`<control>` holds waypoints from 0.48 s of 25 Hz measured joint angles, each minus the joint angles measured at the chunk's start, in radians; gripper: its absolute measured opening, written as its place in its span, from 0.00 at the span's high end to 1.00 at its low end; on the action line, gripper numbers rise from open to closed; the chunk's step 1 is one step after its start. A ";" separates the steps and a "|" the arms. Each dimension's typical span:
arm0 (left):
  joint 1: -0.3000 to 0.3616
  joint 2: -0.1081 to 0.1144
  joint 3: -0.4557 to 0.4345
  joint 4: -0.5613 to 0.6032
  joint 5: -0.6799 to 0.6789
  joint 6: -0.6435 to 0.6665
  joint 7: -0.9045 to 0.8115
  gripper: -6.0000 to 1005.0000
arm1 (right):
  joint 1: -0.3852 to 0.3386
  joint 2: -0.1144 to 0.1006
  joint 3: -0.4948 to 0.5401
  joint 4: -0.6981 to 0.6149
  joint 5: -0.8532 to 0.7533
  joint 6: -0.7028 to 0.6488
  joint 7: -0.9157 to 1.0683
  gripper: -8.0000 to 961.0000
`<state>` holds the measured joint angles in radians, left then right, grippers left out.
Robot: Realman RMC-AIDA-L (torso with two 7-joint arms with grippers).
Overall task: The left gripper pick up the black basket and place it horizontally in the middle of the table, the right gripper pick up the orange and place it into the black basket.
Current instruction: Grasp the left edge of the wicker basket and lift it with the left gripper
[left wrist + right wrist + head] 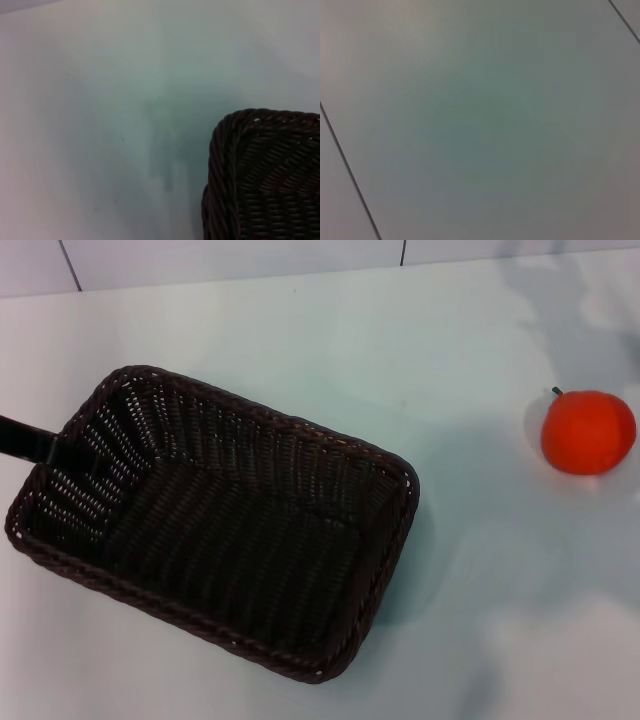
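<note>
Left gripper (30,440): one flat black bar-like finger shows at the head view's left edge, meeting the short left wall of the large dark brown-black woven wicker basket (215,520) at its rim; can't tell whether its fingers are spread or pinching that wall; basket sits at an angle on the smooth pale glossy tabletop (300,330), left of centre, nothing inside it; left wrist view catches one rounded braided basket corner (265,175) over bare table (100,125); small round bright orange fruit (588,432) with dark stem sits on the table well apart, far right; right gripper out of sight; right wrist view shows only a pale surface with thin dark seams.
</note>
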<state>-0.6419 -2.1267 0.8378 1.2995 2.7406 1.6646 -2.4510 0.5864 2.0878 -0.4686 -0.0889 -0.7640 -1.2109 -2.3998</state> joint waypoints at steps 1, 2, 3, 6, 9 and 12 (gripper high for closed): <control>0.000 0.000 0.000 0.000 0.000 0.000 0.000 0.24 | 0.000 0.000 0.000 0.000 0.000 0.000 0.000 0.24; -0.001 -0.003 -0.002 -0.001 0.003 -0.001 -0.005 0.26 | -0.001 0.000 -0.002 0.000 0.000 0.000 0.000 0.24; -0.001 -0.004 -0.003 -0.001 0.004 -0.001 -0.006 0.27 | -0.001 0.000 -0.003 0.000 0.000 0.000 0.001 0.24; 0.001 -0.007 -0.004 -0.001 0.005 -0.002 -0.007 0.32 | -0.005 0.001 -0.004 0.001 0.000 0.000 0.001 0.24; 0.004 -0.013 -0.001 0.003 0.005 -0.006 -0.008 0.39 | -0.009 0.001 0.001 0.001 0.000 0.001 0.001 0.24; 0.008 -0.018 -0.001 0.007 0.005 -0.013 -0.007 0.46 | -0.013 0.001 0.002 0.002 0.000 0.001 0.001 0.24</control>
<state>-0.6341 -2.1446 0.8365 1.3068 2.7459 1.6518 -2.4579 0.5735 2.0892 -0.4665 -0.0873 -0.7640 -1.2102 -2.3991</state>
